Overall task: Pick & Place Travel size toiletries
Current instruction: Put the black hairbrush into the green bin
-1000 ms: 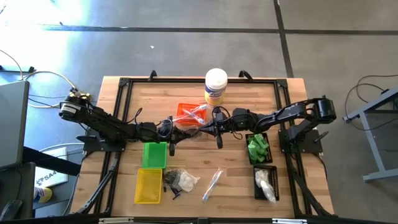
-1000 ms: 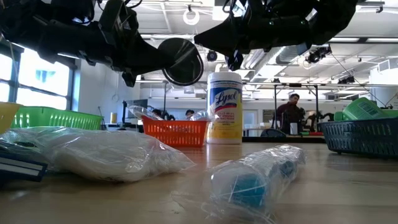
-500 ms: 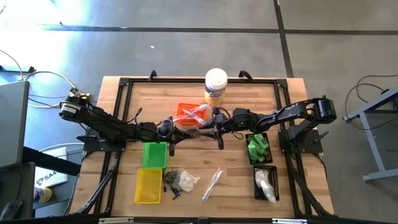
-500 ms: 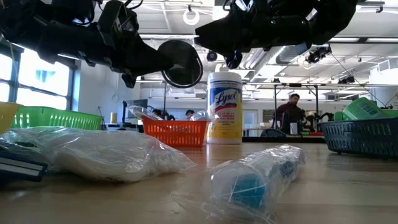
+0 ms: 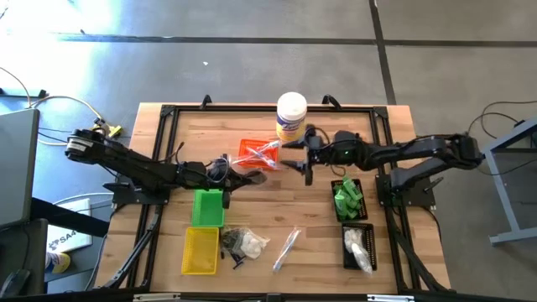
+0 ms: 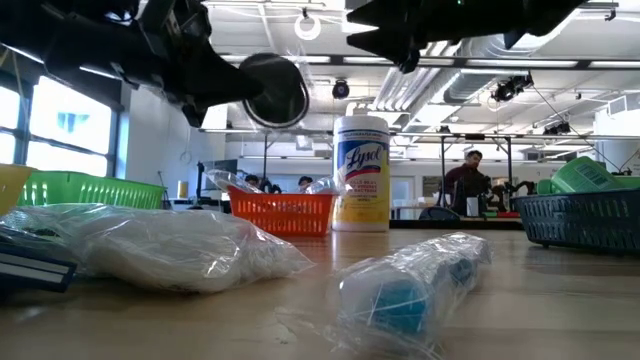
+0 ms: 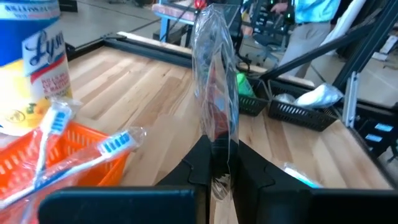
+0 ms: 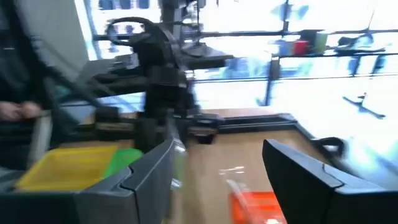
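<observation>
L gripper was clamped on a clear-wrapped dark disc, held upright above the table, just beside the orange tray. R gripper hung w/ fingers apart & empty, near the white canister. Wrapped brushes lay in the orange tray. Green bottles sat in the black tray at R side.

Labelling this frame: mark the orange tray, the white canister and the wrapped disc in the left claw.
orange tray (image 5: 248, 151), high view, its left rim.
white canister (image 5: 291, 106), high view, its cap.
wrapped disc (image 7: 216, 93), left wrist view, middle of the clear wrapper.
left claw (image 7: 217, 173), left wrist view, between its fingertips.
</observation>
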You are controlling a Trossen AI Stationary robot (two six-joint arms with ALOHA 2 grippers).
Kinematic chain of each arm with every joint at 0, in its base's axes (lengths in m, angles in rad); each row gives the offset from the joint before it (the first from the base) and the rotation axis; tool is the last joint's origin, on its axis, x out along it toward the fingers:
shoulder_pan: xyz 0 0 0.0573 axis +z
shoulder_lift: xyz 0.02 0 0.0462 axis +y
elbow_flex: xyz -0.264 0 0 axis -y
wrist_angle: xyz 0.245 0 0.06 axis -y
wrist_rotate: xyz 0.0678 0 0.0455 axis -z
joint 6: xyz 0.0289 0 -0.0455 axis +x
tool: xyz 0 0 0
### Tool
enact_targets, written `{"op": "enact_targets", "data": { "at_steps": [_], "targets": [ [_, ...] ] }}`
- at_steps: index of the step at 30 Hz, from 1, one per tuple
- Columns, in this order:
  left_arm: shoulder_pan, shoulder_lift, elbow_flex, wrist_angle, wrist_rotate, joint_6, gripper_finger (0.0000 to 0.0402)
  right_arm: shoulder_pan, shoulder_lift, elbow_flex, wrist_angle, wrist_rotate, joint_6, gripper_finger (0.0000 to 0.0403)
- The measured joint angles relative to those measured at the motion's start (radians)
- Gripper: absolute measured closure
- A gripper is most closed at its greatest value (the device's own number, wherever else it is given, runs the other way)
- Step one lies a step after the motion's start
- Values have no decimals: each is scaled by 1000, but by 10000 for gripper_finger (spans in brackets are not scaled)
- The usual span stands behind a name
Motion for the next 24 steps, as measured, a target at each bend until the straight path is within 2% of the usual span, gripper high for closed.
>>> {"op": "enact_targets", "data": {
  "at_steps": [6, 12, 15, 18, 24],
  "targets": [
    [0, -135, 0, -155, -2, -82, 376, -53, -11, 0, -24, 13, 0, 168],
    [0, -273, 0, -446, 17, -349, 376, -76, 26, 0, -29, 14, 2, 168],
    [0, -333, 0, -563, 70, -495, 374, -82, 47, 0, -22, 12, 3, 168],
    [-1, -390, 0, -627, 170, -605, 368, -85, 60, 0, -26, 31, 3, 168],
    [-1, -480, 0, -706, 313, -664, 377, -99, 70, 0, -7, 80, 1, 168]
  ]
}}
